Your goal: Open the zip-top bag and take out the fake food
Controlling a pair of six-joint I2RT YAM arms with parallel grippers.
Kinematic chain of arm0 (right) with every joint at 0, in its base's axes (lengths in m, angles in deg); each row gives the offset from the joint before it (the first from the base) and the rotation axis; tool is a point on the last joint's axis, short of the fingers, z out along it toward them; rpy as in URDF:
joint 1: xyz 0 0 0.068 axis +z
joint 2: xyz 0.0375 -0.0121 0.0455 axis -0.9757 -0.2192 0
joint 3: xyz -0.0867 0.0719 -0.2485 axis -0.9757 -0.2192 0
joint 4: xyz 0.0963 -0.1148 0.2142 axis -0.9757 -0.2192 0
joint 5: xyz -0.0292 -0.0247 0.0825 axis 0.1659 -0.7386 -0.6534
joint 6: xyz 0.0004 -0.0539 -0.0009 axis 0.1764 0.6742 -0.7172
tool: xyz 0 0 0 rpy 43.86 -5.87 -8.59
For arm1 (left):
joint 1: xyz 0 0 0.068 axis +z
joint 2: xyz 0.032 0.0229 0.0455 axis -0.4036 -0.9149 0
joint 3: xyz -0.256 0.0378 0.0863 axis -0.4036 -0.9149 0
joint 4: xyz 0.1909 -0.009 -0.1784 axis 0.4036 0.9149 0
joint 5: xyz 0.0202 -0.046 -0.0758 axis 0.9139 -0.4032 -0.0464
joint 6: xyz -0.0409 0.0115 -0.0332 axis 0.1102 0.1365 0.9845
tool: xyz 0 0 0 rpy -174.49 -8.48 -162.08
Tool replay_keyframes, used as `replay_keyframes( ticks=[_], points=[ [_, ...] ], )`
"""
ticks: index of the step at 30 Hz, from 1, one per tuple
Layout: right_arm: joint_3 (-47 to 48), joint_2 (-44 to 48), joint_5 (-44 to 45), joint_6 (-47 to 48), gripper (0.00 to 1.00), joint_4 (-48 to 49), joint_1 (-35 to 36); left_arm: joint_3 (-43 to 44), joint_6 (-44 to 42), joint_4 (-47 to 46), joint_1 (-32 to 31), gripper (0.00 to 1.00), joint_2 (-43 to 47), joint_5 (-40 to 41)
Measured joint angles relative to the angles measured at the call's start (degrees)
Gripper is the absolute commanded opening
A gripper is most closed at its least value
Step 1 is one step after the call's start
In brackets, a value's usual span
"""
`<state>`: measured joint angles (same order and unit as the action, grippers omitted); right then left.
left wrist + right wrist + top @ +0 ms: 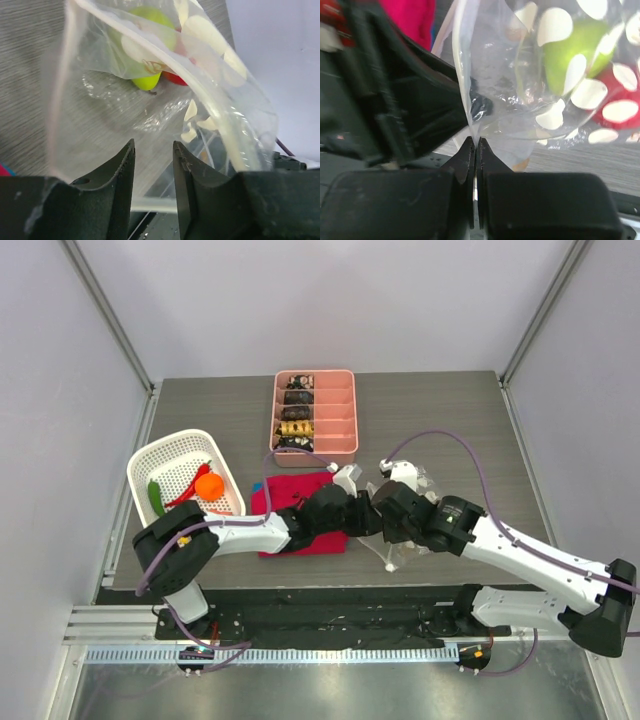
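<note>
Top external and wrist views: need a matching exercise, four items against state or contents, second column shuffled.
Items:
1. right gripper
2. left gripper
3. white lattice basket
4. pink divided tray

States:
A. holds dark and gold pieces
B. jaws apart, right up against the zip-top bag
C. holds an orange, red chili and green pod
D. shut on the zip-top bag's edge

Pairs: 1-D, 2-B, 3-C, 4-A
</note>
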<state>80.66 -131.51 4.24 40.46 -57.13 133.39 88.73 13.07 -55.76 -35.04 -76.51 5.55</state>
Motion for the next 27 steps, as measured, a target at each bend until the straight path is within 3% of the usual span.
replay_keyframes(
  ticks=[5,6,7,9,10,13,22,27],
  points=[
    [4.33,-0.02,-2.82,-0.02,0.01,3.19,-1.09,0.17,0.26,-2.05,-0.07,0.27,-0.92,-0.35],
    [4.92,-0.02,-3.67,0.00,0.05,4.33,-1.40,0.61,0.28,-2.03,-0.07,0.26,-1.36,-0.33],
    [5.05,0.00,-4.15,-0.02,0.27,5.01,-1.66,0.98,0.37,-2.03,-0.07,0.26,-1.84,-0.31],
    [5.09,0.00,-5.25,0.04,0.46,5.90,-2.62,2.75,0.35,-1.70,-0.07,0.29,-3.67,-0.04],
    [5.07,0.00,-5.84,-0.11,0.63,6.03,-3.45,3.93,0.35,-1.53,-0.07,0.30,-4.96,0.11],
    [5.05,0.76,-7.41,-0.20,0.78,5.90,-8.02,6.08,0.07,-0.44,-0.07,0.35,-7.45,0.59],
    [4.96,13.68,-1.46,-1.95,0.75,2.27,-21.84,7.91,-1.70,3.37,-0.07,0.47,-9.75,1.81],
    [5.14,11.23,0.11,-2.19,0.71,0.96,-26.80,9.27,-2.84,4.52,-0.07,0.54,-10.43,2.21]
  ],
)
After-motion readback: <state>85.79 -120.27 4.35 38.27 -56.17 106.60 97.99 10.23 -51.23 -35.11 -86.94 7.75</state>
